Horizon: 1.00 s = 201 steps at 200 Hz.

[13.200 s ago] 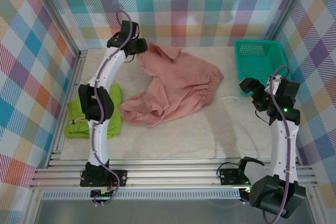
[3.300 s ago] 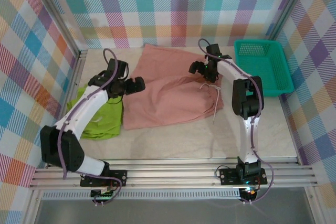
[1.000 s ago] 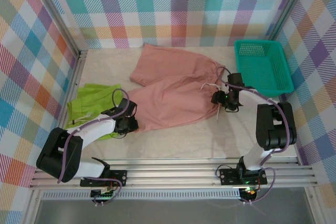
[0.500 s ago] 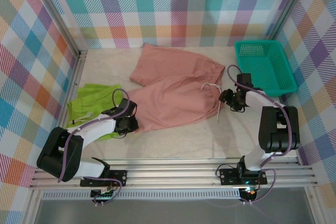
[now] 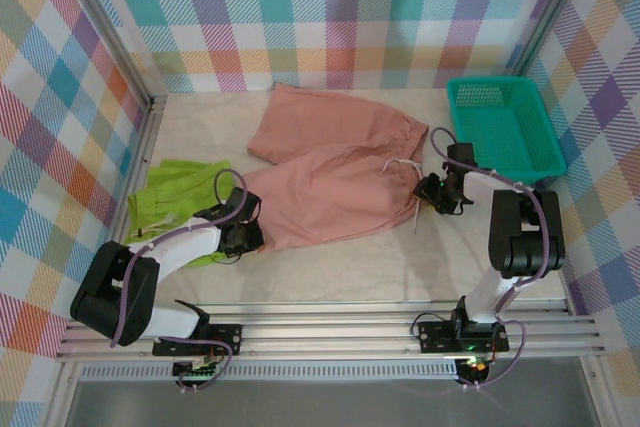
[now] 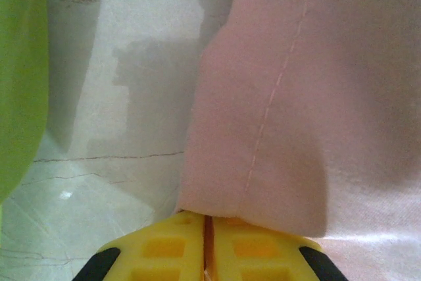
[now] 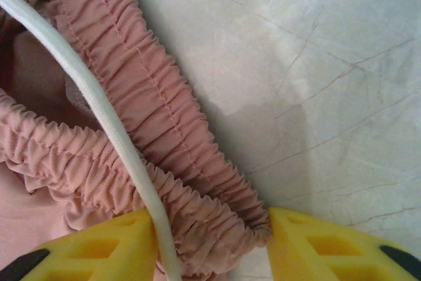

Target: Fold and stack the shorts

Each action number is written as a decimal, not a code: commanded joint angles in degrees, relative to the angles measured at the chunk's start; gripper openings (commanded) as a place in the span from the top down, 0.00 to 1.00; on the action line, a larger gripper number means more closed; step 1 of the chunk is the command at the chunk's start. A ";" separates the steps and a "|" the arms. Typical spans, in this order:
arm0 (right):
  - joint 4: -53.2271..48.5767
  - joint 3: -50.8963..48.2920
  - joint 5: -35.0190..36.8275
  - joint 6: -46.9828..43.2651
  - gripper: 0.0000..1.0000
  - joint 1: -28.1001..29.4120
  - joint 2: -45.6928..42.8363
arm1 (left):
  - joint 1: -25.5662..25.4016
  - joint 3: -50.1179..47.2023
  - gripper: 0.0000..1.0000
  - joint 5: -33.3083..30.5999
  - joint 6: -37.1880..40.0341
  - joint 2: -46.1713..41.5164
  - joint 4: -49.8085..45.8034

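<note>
Starting at the far left of the overhead view, the lime green shorts [image 5: 175,202] lie bunched on the tabletop [image 5: 340,267], by the left rail. Just to their right, the left gripper [image 5: 245,238] sits low at the lower-left corner of the salmon pink shorts [image 5: 335,172]. In the left wrist view its yellow jaws are pressed together along the bottom edge of the frame. Only a thin line shows between them, and the stitched hem [image 6: 263,156] of the pink cloth runs straight into that line, so the hem is pinched fast. A blur of green cloth fills the left edge there, with bare marbled surface between green and pink.

The pink pair is spread flat across the centre of the overhead frame, both legs pointing left and the waist to the right.

At that waist sits the right gripper [image 5: 432,195]. In the right wrist view its jaws stand partly apart at the bottom of the frame. The gathered waistband [image 7: 151,129] is bunched between them and meets both inner faces. The white drawstring [image 7: 99,110] slants down across it beside the left finger. I cannot tell whether the cloth is squeezed.

In the upper right of the overhead view, the teal mesh basket [image 5: 495,80] stands apart from the shorts.
</note>
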 commanded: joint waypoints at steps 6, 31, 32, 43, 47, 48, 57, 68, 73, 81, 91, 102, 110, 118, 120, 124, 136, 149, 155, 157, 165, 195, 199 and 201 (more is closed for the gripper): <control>1.46 1.03 -1.77 0.90 0.65 1.02 3.30 | -0.52 -1.03 0.90 -0.46 0.29 -0.19 0.45; 1.12 1.69 -1.23 1.11 0.80 1.05 4.04 | -0.49 -0.86 0.91 -0.80 0.44 -0.58 0.02; 1.12 1.69 -1.23 1.15 0.81 1.02 4.03 | -0.47 -0.86 0.91 -0.81 0.44 -0.57 0.02; 1.02 1.79 -1.29 1.32 0.85 0.99 3.62 | -0.54 -0.84 0.96 -0.93 0.37 -1.36 -0.16; 0.96 1.79 -1.44 1.41 0.87 0.99 3.32 | -0.55 -0.81 0.97 -0.99 0.37 -1.76 -0.35; 0.95 1.79 -1.47 1.39 0.87 1.03 3.23 | -0.59 -0.79 0.97 -0.99 0.37 -1.91 -0.43; 0.70 1.79 -1.67 1.45 0.90 1.06 2.43 | -0.53 -0.62 1.00 -0.82 0.23 -3.33 -0.80; -0.11 2.01 -1.71 1.43 0.94 1.24 1.07 | -0.53 -0.05 1.00 -0.75 -0.06 -5.76 -1.92; -0.43 2.05 -1.76 1.41 0.96 1.30 0.22 | -0.55 0.21 1.00 -0.82 -0.10 -7.05 -2.57; -1.21 2.14 -1.85 1.45 0.98 1.53 -1.15 | -0.52 0.75 1.00 -1.01 -0.33 -9.11 -3.87; -2.21 2.35 -1.78 1.37 1.00 2.04 -3.13 | -0.49 1.41 1.00 -1.46 -0.59 -12.57 -5.70; -3.74 2.49 -1.58 1.19 1.00 2.48 -5.67 | -0.52 2.54 1.00 -2.22 -0.60 -16.23 -8.27; -4.83 2.49 -1.50 1.19 1.00 2.78 -7.68 | -0.48 3.65 1.00 -3.06 -0.60 -18.62 -10.52; -6.11 2.49 -1.50 1.17 1.00 3.07 -9.86 | -0.44 4.95 1.00 -3.91 -0.52 -20.98 -12.96; -6.46 2.49 -1.50 1.16 1.00 3.15 -10.26 | -0.38 5.23 1.00 -4.07 -0.45 -21.49 -13.44; -7.15 2.49 -1.50 1.14 1.00 3.19 -11.49 | -0.25 5.99 1.00 -4.53 -0.35 -22.58 -14.76; -9.40 2.41 -1.17 1.02 1.00 3.61 -14.90 | -0.07 8.00 1.00 -5.53 -0.17 -24.89 -18.02; -11.88 2.57 -1.14 0.84 1.00 3.83 -18.71 | 0.24 10.38 1.00 -5.98 0.08 -26.55 -21.24; -13.13 2.79 -0.98 0.68 1.00 3.99 -20.40 | 0.42 11.43 1.00 -6.04 0.37 -27.03 -22.30; -13.45 2.87 -0.97 0.62 1.00 4.04 -21.00 | 0.49 11.79 1.00 -5.99 0.45 -27.20 -22.76; -15.42 3.30 -0.89 0.40 1.00 4.10 -23.13 | 0.68 13.41 1.00 -6.06 0.75 -27.75 -24.26; -21.71 4.12 -1.13 -0.30 1.00 4.51 -30.43 | 1.42 19.61 1.00 -6.44 2.06 -28.51 -28.84; -22.56 4.16 -1.07 -0.39 1.00 4.58 -31.24 | 1.47 20.46 1.00 -6.36 2.20 -28.54 -29.32; -23.01 4.16 -1.06 -0.52 1.00 4.60 -31.64 | 1.53 20.78 1.00 -6.36 2.27 -28.52 -29.53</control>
